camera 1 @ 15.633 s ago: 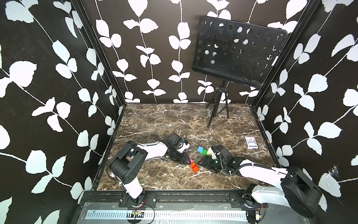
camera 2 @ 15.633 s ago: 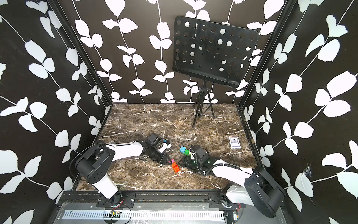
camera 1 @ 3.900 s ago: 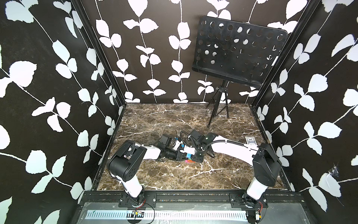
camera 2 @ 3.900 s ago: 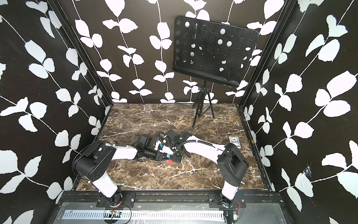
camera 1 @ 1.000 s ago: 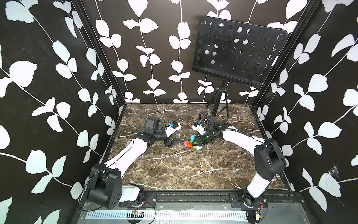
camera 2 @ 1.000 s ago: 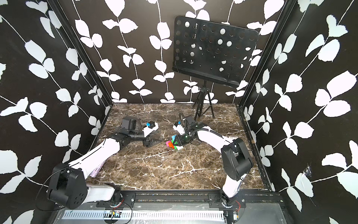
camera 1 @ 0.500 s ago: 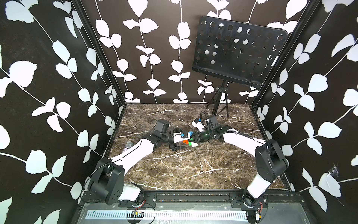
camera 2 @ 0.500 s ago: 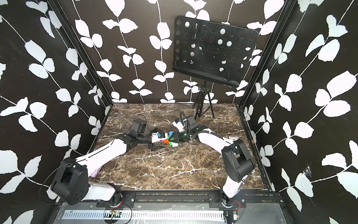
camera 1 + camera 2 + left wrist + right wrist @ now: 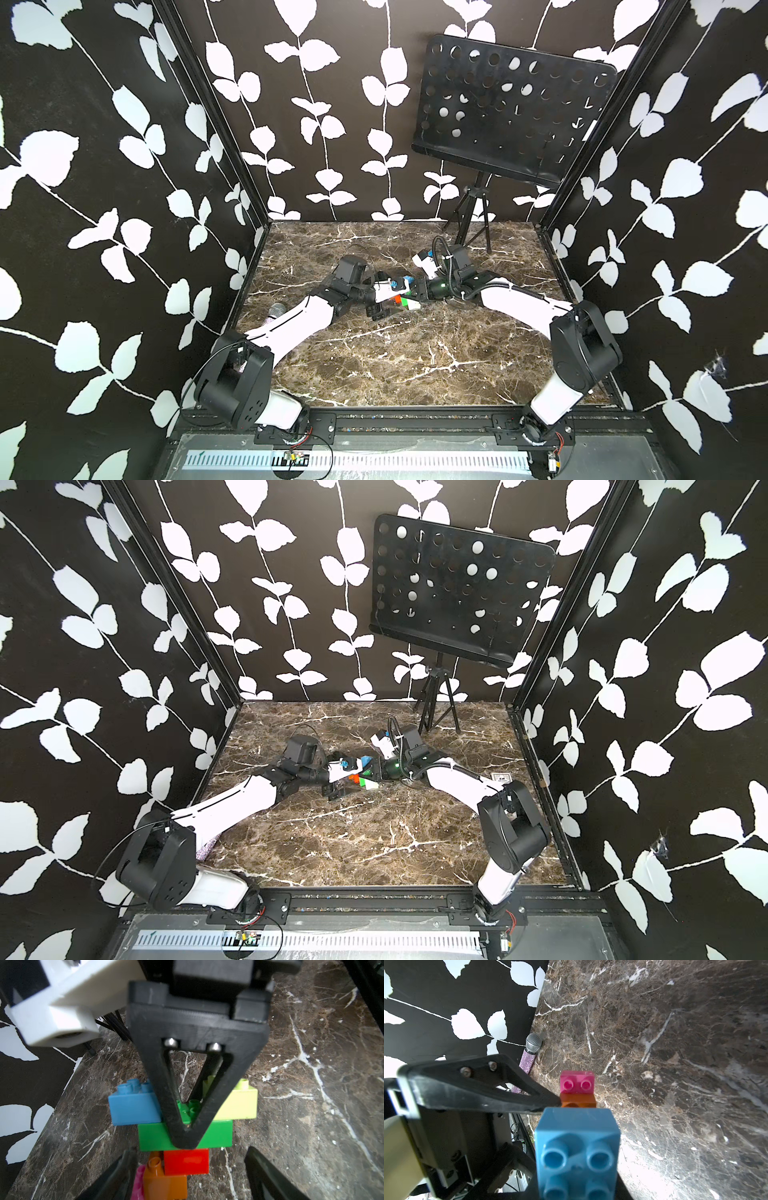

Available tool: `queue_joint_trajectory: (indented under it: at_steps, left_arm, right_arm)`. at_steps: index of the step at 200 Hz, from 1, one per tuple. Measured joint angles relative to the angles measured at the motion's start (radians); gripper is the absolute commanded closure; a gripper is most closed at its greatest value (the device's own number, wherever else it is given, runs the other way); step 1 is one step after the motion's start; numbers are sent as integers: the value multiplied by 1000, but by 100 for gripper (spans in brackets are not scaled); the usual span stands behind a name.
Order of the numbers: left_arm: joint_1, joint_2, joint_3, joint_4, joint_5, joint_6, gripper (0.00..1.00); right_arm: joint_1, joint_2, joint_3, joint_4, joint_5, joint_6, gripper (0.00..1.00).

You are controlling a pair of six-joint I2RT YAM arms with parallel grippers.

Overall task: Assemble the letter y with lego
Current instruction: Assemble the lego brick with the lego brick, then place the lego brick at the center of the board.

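At the centre of the table [image 9: 415, 365], both arms reach inward, well above the table, from the front corners, their wrists nearly meeting; the right gripper [image 9: 416, 296] is clamped on the letter y [image 9: 405, 301], one black finger lying across the studs of the green brick [image 9: 153, 1136] between the two tips; the left gripper [image 9: 388, 300] faces it with fingers spread to either side of the stem, one fingertip [image 9: 542, 1103] close to the side of the orange brick [image 9: 578, 1103].

The table is dark brown marble with white veins; walls [image 9: 124, 166] of black paper printed with white leaves close it on three sides; a perforated black music stand [image 9: 511, 120] stands at the rear right; a microphone [image 9: 533, 1043] with a glittery lilac handle lies along the left wall; a small card box [image 9: 500, 776] lies near the right edge.

The letter y is fully joined: a blue brick [image 9: 133, 1107] and a pale lime brick [image 9: 239, 1105] sit apart on the green brick; below it run a red-orange brick [image 9: 186, 1161], the orange brick and a pink brick [image 9: 577, 1082]; the stem points toward the left gripper; the piece is clear of the table.
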Motion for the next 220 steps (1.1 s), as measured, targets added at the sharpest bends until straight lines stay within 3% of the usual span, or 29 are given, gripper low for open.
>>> queue_joint_trajectory:
  at_steps: [108, 220]
  left_arm:
    - [-16, 21, 1, 45, -3, -33, 19]
    - [-28, 36, 2, 64, -2, -35, 43]
  right_arm:
    - [0, -12, -33, 55, -24, 33, 79]
    - [-2, -24, -72, 95, -27, 52, 77]
